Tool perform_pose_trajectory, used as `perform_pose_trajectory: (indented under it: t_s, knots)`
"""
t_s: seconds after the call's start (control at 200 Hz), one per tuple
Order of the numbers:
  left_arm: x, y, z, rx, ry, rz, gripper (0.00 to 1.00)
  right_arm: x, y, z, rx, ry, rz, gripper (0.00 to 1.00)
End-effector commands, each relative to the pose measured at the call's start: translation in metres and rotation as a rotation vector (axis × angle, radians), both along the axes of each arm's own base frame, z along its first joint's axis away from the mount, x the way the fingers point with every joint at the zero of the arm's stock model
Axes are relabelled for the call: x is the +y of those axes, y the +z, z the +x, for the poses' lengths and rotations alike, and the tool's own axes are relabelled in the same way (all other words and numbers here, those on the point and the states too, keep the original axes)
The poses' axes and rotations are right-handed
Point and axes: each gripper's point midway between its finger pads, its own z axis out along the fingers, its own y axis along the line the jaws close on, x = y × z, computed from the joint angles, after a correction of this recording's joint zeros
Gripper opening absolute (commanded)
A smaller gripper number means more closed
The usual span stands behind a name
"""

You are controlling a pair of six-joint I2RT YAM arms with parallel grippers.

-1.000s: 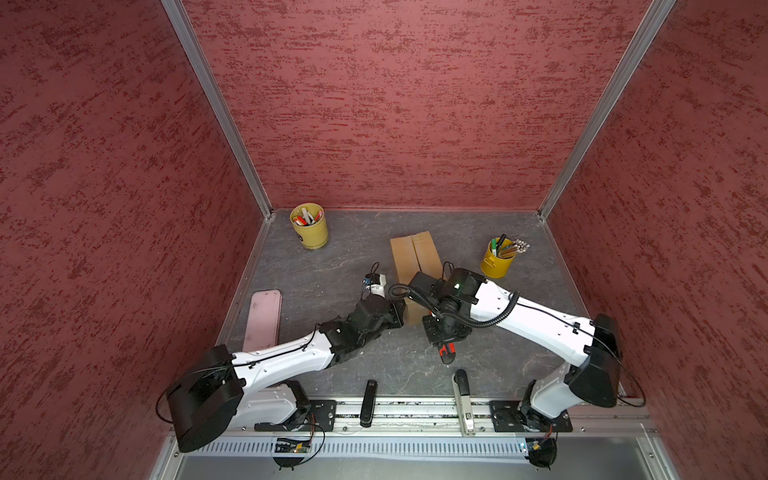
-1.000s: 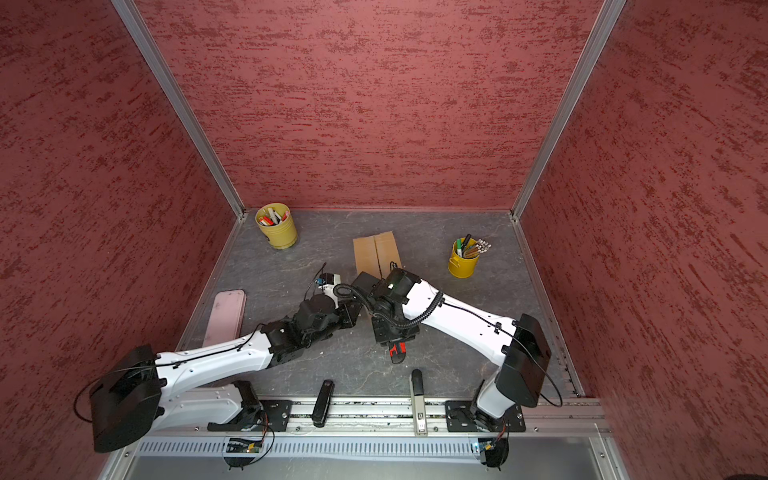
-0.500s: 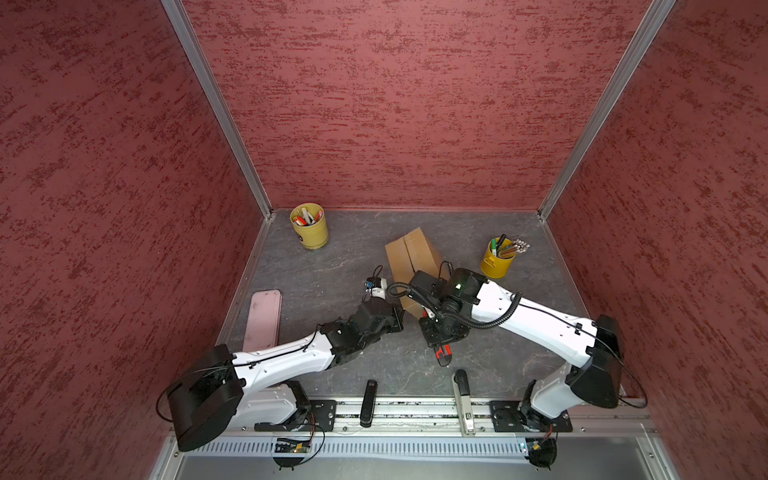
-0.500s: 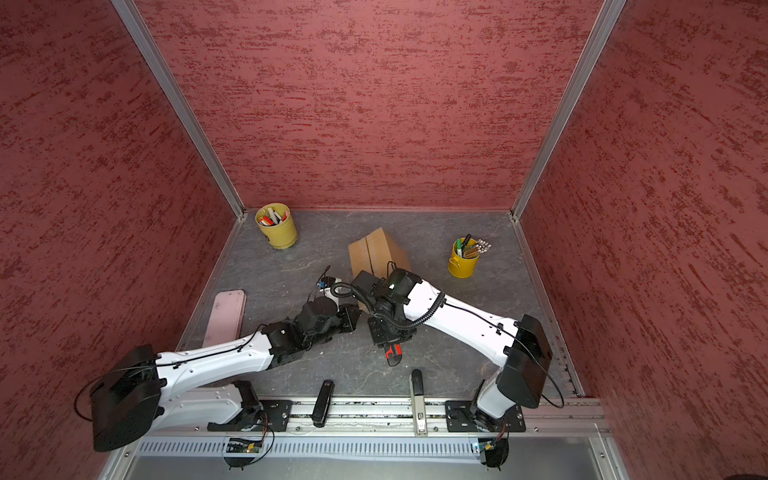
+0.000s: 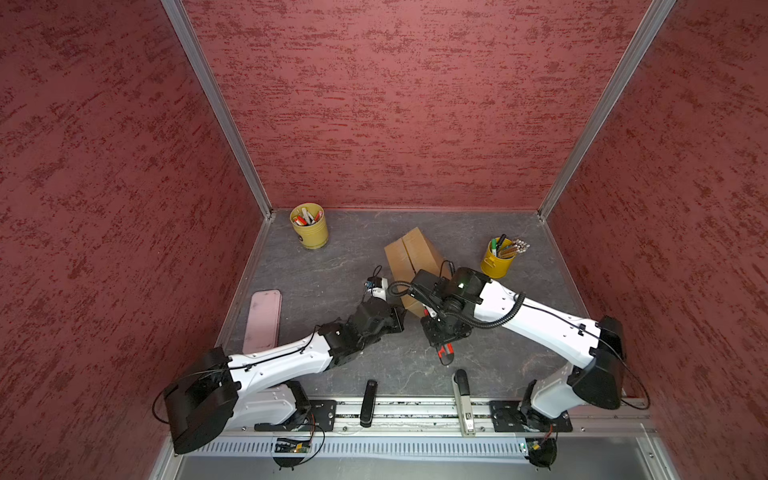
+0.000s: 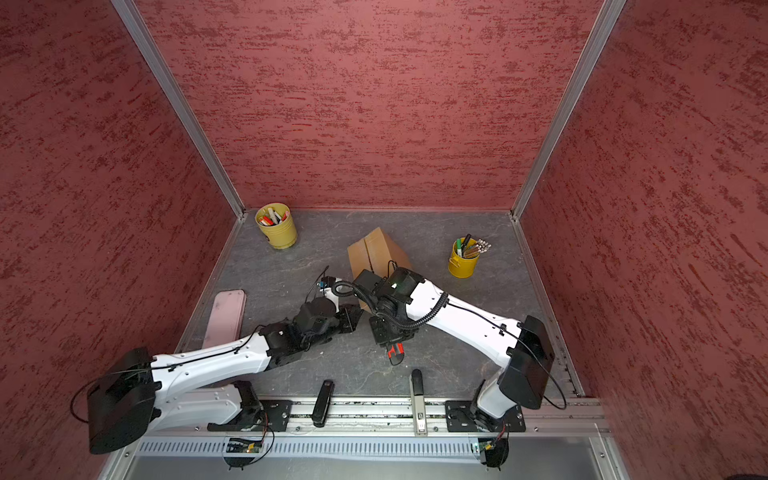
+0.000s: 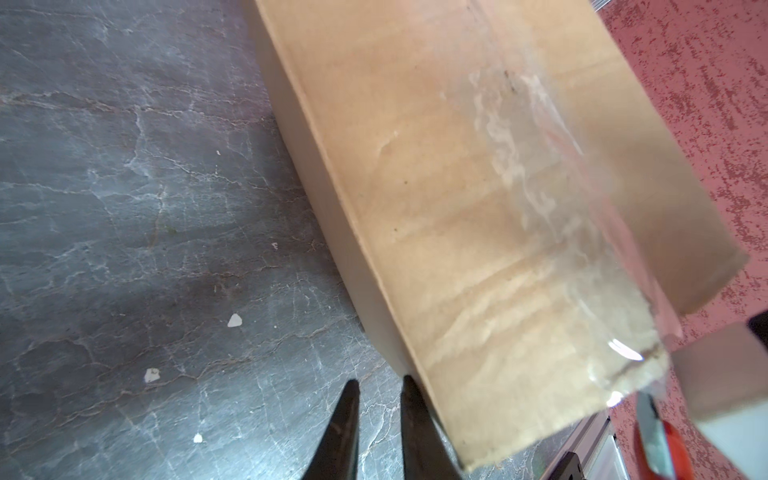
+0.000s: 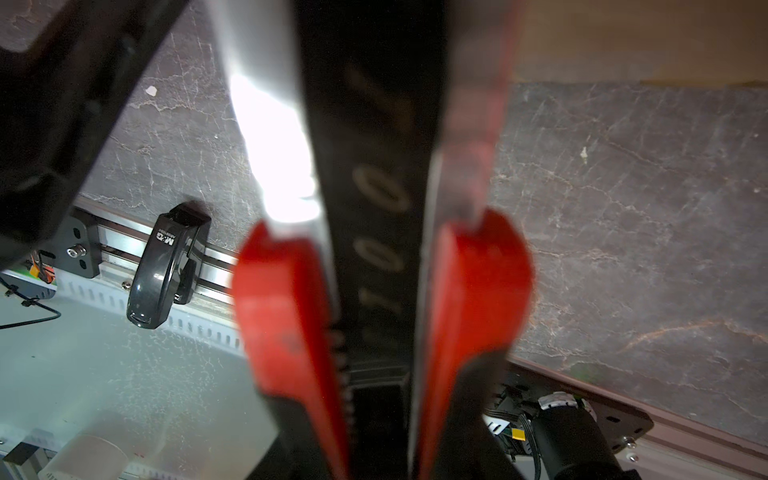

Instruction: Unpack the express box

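Note:
The express box (image 5: 415,253) (image 6: 376,251) is a brown carton with clear tape along its seam (image 7: 523,174). It stands tipped at mid-table, with one long edge raised. My left gripper (image 7: 376,384) (image 5: 398,312) is shut and empty, and it is held above the table against the box's near corner. My right gripper (image 5: 442,336) (image 8: 374,415) is shut on a red and black utility knife (image 8: 374,166) (image 6: 395,351). It holds the knife just in front of the box's near end. The knife's tip (image 7: 656,440) shows beside that end. The right arm hides the near part of the box in both top views.
Two yellow pen cups stand at the back left (image 5: 309,226) and at the right (image 5: 498,259). A pink case (image 5: 262,320) lies by the left wall. A black stapler (image 5: 368,401) (image 8: 166,266) and a grey tool (image 5: 463,401) rest at the front rail.
The box lay flat a second ago. It has since tipped up and turned, so a side face shows. Both grippers stayed close to its near end and shifted only slightly.

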Motion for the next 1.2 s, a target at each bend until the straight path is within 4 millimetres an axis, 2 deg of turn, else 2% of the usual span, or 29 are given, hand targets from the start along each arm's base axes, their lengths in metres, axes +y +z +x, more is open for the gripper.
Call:
perform_pose_trajectory:
  t_s: [0.0,0.316,0.546,0.646,0.717,0.847,0.982,1.102,1.193]
  knots:
    - [-0.009,0.037,0.002,-0.078,-0.011,-0.1,0.22,-0.007,0.012,0.007,-0.063,0.014,0.001,0.0]
    - [0.026,0.046,0.011,-0.106,0.091,-0.068,0.26,-0.04,0.019,0.004,-0.087,0.0,-0.115,0.0]
    - [0.058,0.037,0.021,-0.1,0.179,-0.036,0.27,-0.046,0.022,-0.003,-0.08,-0.003,-0.104,0.0]
    - [0.067,0.034,0.025,-0.097,0.203,-0.026,0.27,-0.046,0.018,-0.006,-0.066,-0.002,-0.101,0.0]
    - [0.07,0.036,0.028,-0.099,0.211,-0.03,0.27,-0.049,0.024,-0.01,-0.079,-0.004,-0.067,0.0]
    - [0.066,0.039,0.029,-0.099,0.199,-0.034,0.28,-0.054,0.022,-0.015,-0.077,-0.009,-0.058,0.0]
    - [0.052,0.044,0.026,-0.09,0.142,-0.062,0.3,-0.055,0.019,-0.017,-0.08,-0.01,-0.042,0.0]
    - [0.033,0.055,0.013,-0.095,0.061,-0.081,0.39,-0.049,0.017,-0.013,-0.091,-0.003,-0.025,0.0]
    - [0.015,0.062,-0.005,-0.099,-0.023,-0.085,0.5,-0.046,0.015,-0.011,-0.094,0.002,-0.023,0.0]
